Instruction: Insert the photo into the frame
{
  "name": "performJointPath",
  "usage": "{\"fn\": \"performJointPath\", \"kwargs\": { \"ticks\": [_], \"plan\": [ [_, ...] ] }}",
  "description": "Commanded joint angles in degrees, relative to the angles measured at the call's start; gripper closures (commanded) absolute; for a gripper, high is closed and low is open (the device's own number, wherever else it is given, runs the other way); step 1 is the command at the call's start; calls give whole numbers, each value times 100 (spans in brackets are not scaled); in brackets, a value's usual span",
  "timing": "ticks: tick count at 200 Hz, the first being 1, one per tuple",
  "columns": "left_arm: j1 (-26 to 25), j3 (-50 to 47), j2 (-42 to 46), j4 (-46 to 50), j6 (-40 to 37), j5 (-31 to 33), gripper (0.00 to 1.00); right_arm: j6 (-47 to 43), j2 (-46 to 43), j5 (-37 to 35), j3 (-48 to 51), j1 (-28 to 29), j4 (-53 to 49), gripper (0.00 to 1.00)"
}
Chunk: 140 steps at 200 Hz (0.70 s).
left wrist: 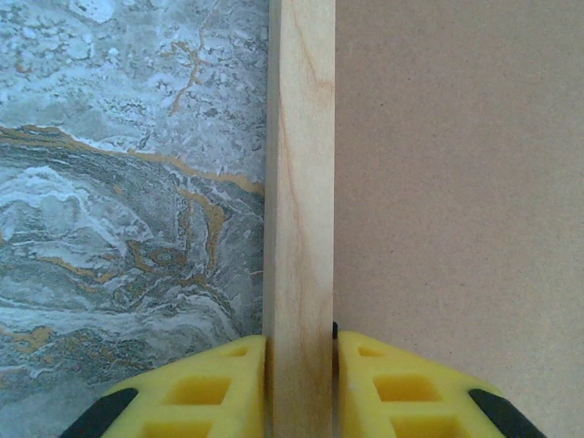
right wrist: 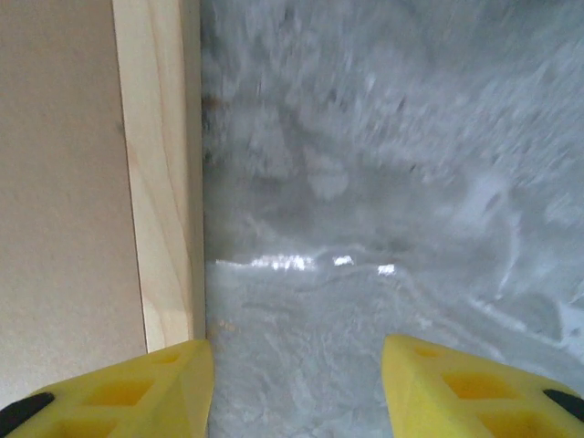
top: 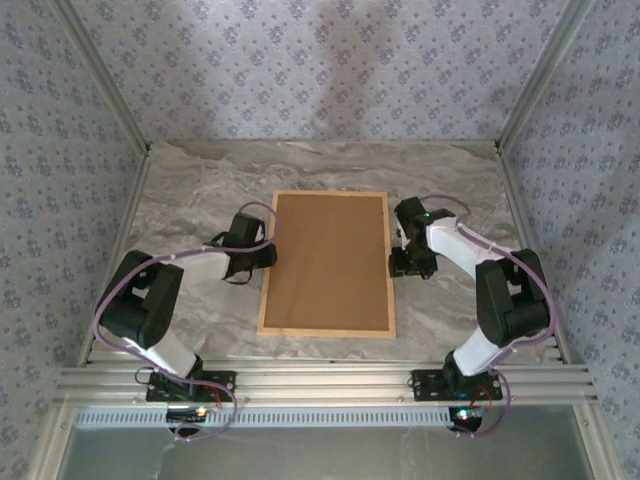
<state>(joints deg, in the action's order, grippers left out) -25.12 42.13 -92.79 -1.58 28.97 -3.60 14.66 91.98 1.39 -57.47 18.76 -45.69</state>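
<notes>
The frame (top: 326,330) of light tan wood lies flat in the middle of the marble table, a brown backing board (top: 328,260) filling it. The photo is hidden. My left gripper (top: 266,250) is at the frame's left rail, shut on that rail (left wrist: 299,182), one yellow finger (left wrist: 205,388) on each side of it. My right gripper (top: 400,262) stands open just outside the frame's right rail (right wrist: 162,182); its left finger (right wrist: 137,388) sits over that rail, with bare table between the fingers.
Aluminium posts and wallpapered walls close in the table on the left, right and back. The metal rail (top: 320,380) with both arm bases runs along the near edge. Marble table top (top: 450,180) surrounds the frame.
</notes>
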Motion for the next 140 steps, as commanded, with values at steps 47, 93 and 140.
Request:
{"fn": "performJointPath", "kwargs": {
  "ticks": [47, 93, 140],
  "plan": [
    [-54, -140, -375, 501, -6, -222, 75, 283, -171, 336, 358, 286, -153, 47],
    [-49, -144, -380, 475, 12, -234, 75, 304, -27, 424, 377, 355, -9, 47],
    [-48, -163, -380, 466, 11, -234, 75, 334, 108, 502, 341, 408, 121, 48]
  ]
}}
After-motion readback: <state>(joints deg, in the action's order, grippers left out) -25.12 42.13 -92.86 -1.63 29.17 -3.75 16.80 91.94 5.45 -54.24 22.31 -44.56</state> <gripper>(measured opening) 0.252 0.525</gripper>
